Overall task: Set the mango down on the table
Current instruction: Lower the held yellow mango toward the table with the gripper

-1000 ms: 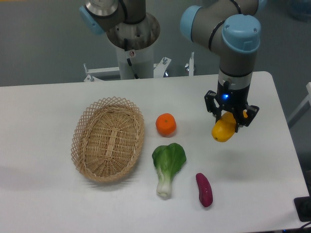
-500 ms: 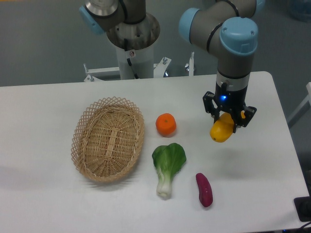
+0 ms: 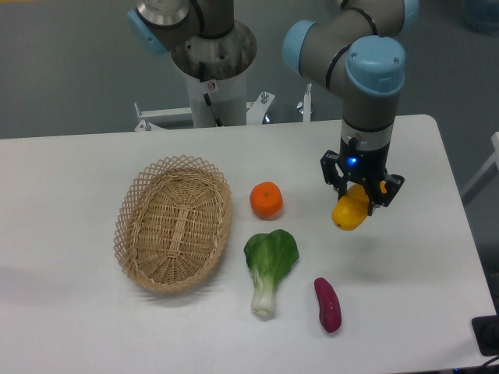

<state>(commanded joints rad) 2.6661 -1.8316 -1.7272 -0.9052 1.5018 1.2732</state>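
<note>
Mango (image 3: 348, 215): upper end hidden between the end effector (image 3: 361, 192) fingers; contact surfaces not visible.
Arm upper links: cut off by the top edge.
Robot base column (image 3: 210, 54): top cut off by the top edge; its foot hidden behind the tabletop (image 3: 405, 304) far rim.
Tabletop: near and left edges cut off by the frame.
Dark object (image 3: 488, 336): lower right corner, cut off, unidentifiable.
</note>
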